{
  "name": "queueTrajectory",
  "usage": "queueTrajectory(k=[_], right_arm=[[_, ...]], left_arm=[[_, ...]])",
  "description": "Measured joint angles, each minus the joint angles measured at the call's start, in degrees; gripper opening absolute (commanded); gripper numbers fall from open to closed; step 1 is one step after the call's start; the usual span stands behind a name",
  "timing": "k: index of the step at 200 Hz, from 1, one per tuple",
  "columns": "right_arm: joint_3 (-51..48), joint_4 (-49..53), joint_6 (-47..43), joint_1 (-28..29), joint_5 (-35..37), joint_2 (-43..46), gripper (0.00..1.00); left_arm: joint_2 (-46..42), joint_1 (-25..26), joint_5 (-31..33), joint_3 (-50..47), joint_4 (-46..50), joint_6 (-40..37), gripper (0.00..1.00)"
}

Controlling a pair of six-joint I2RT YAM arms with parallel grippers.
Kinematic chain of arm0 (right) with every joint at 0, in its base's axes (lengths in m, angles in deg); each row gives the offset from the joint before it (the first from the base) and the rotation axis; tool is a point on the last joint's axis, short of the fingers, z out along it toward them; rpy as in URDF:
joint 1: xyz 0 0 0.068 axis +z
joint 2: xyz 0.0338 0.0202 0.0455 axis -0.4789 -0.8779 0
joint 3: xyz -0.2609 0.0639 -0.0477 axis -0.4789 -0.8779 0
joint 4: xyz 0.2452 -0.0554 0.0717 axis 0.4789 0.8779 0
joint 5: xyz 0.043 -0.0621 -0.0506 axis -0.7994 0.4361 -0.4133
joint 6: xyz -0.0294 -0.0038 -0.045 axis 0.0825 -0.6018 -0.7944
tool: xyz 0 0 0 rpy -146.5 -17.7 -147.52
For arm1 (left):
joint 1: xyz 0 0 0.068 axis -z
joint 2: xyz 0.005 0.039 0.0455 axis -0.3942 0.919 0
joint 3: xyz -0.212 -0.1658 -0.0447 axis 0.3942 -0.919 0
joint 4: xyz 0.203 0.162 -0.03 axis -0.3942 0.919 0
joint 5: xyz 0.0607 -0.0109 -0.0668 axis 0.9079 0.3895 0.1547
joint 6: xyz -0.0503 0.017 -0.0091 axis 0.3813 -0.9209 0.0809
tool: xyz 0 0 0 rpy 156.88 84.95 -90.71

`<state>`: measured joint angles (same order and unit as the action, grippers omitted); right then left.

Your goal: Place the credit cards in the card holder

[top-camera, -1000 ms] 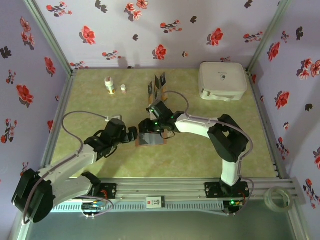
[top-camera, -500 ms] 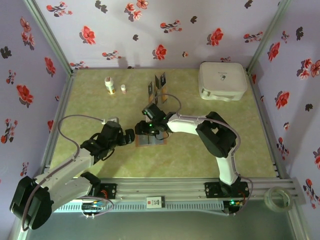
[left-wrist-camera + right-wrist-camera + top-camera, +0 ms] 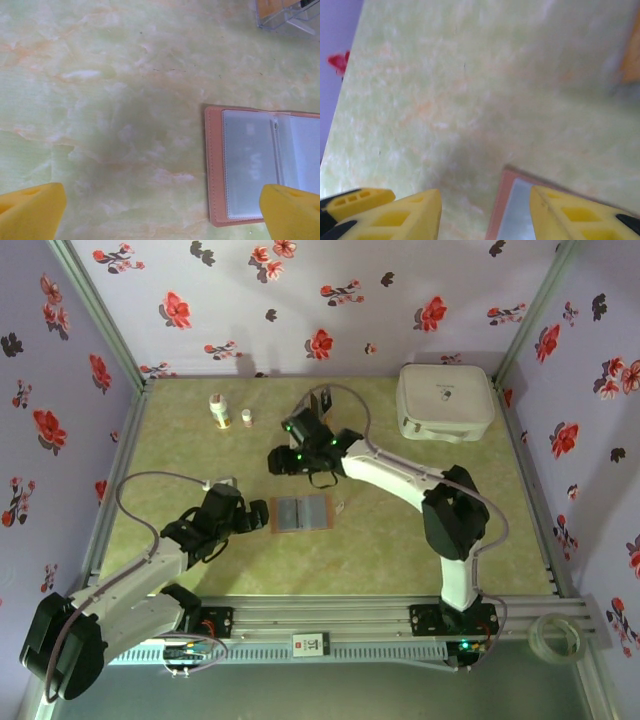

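Note:
The card holder (image 3: 301, 512) lies open and flat on the table, reddish-brown rim around grey-blue pockets. In the left wrist view its left half (image 3: 250, 165) sits by my right-hand finger. Dark credit cards (image 3: 322, 400) stand in a slotted rack behind it, and a yellow-orange one (image 3: 280, 7) shows in that rack's clear base. My left gripper (image 3: 258, 514) is open just left of the holder, its fingers (image 3: 30, 210) holding nothing. My right gripper (image 3: 280, 462) hovers open behind the holder's left edge, with the holder's corner (image 3: 512, 200) between its fingers (image 3: 415, 215).
A large white rounded case (image 3: 445, 402) sits at the back right. Two small bottles (image 3: 219, 410) stand at the back left. The card rack (image 3: 316, 415) is partly hidden by the right arm. A tape roll (image 3: 557, 635) lies outside the frame at the front right.
My right gripper has lifted off the card holder and swung toward the back, near the rack, leaving the holder uncovered. The left arm has barely moved.

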<state>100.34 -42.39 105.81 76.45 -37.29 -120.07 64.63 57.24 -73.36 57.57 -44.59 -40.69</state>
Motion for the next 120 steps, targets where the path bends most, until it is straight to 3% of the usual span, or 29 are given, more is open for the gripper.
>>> queueTrajectory(k=[51, 120], right_arm=[[14.78, 13.86, -8.11, -4.74, 9.31, -1.25, 0.45], [31.36, 27.19, -14.51, -5.75, 13.68, -16.28, 0.24]], left_arm=[[3.98, -0.61, -0.26, 0.26, -0.07, -1.31, 1.00], [9.79, -2.23, -1.55, 1.88, -2.08, -2.95, 1.00]])
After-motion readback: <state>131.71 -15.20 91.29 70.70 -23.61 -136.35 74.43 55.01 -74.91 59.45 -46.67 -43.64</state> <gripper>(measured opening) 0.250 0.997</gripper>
